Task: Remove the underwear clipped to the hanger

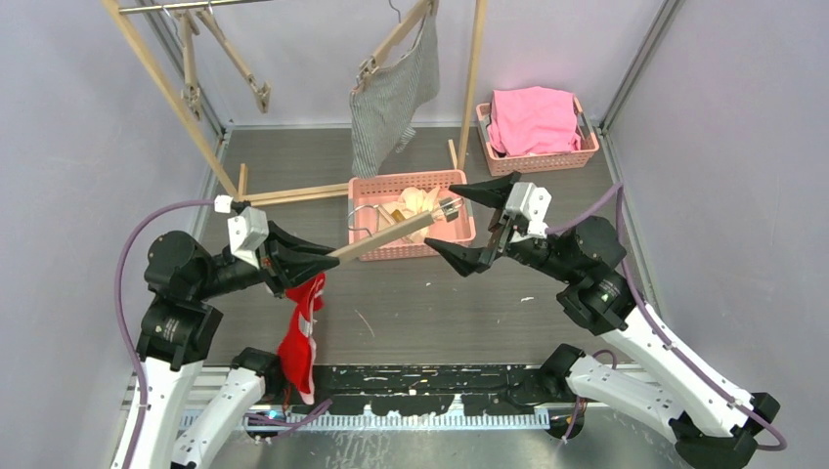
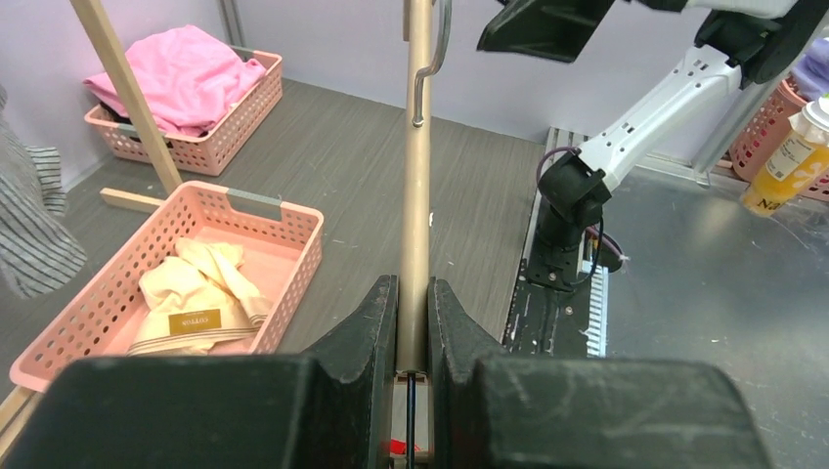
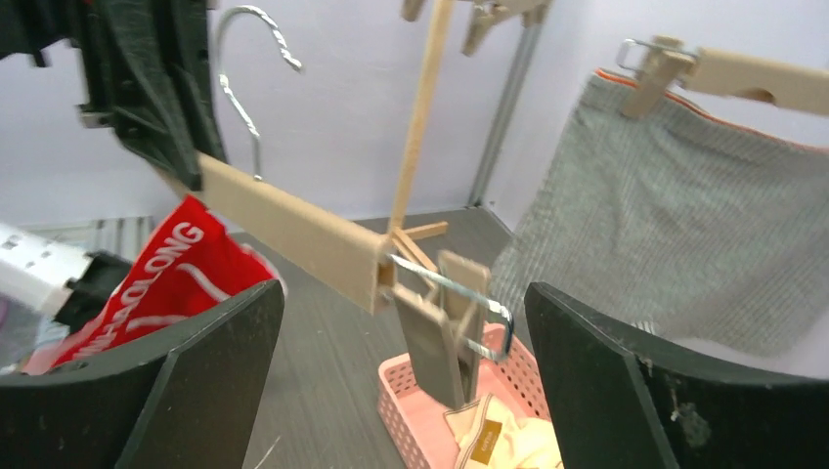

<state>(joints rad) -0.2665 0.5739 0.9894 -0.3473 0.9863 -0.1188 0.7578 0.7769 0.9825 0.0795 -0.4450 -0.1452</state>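
Observation:
My left gripper (image 1: 326, 257) (image 2: 414, 315) is shut on the bar of a wooden hanger (image 1: 383, 237) (image 2: 418, 186), held slanting over the table. The red underwear (image 1: 301, 337) (image 3: 147, 278) with white lettering hangs from the hanger's near-left end. The hanger's other clip (image 1: 449, 207) (image 3: 438, 337) is bare and sits between the wide-open fingers of my right gripper (image 1: 439, 218) (image 3: 406, 376), touching neither. The pale peach underwear (image 1: 418, 203) (image 2: 194, 290) (image 3: 501, 442) lies in the pink basket (image 1: 411, 252) (image 2: 256, 200) below that clip. The striped underwear (image 1: 393, 98) (image 3: 684, 239) stays clipped to another hanger on the rack.
A wooden rack (image 1: 166, 88) stands at the back left, with an empty clip hanger (image 1: 233, 54) on its rail. A second pink basket (image 1: 543, 156) at the back right holds a bright pink cloth (image 1: 533, 115) (image 2: 181, 73). A yellow bottle (image 2: 782, 161) stands beyond the table's near edge.

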